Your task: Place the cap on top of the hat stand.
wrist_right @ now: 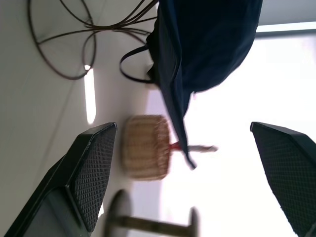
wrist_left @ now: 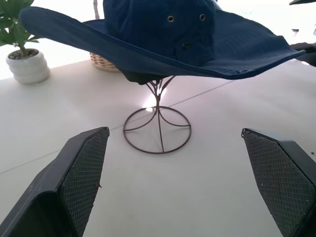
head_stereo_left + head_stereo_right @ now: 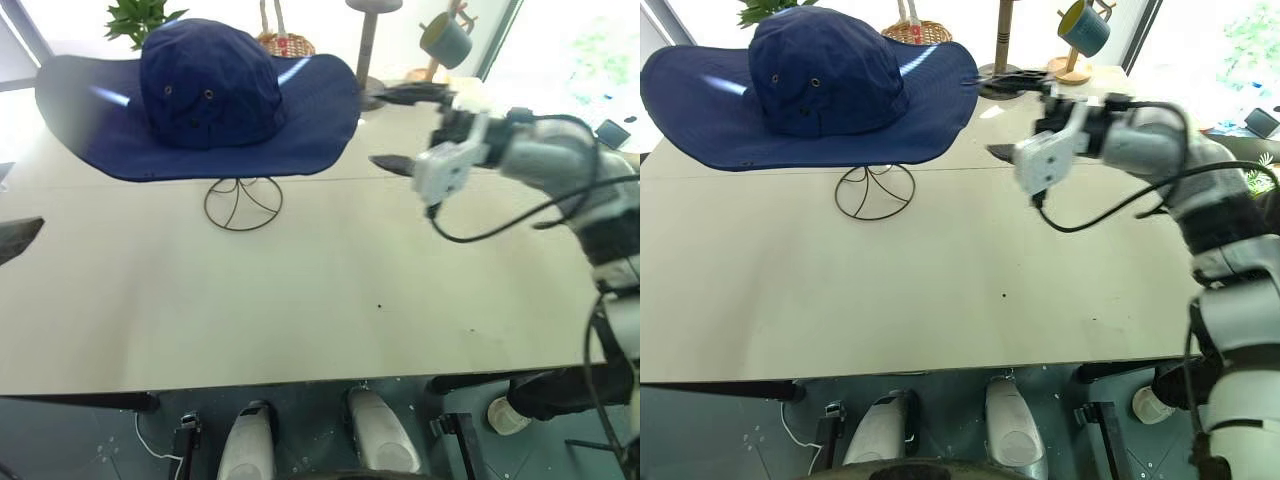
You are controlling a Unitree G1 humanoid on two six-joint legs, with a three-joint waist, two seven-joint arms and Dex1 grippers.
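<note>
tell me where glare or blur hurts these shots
Eye views: window backlight washes out the background behind the cap, with bright streaks on its brim. Left wrist view: sharp, a glare spot on the table behind the hat stand. Right wrist view: blown-out white background, wicker basket soft.

The cap [image 3: 200, 100] hides the hat stand's [image 3: 243, 203] cage top. The mug tree [image 3: 1076, 45] and the grey post [image 3: 370, 50] are cut off at the frame's upper edge.
</note>
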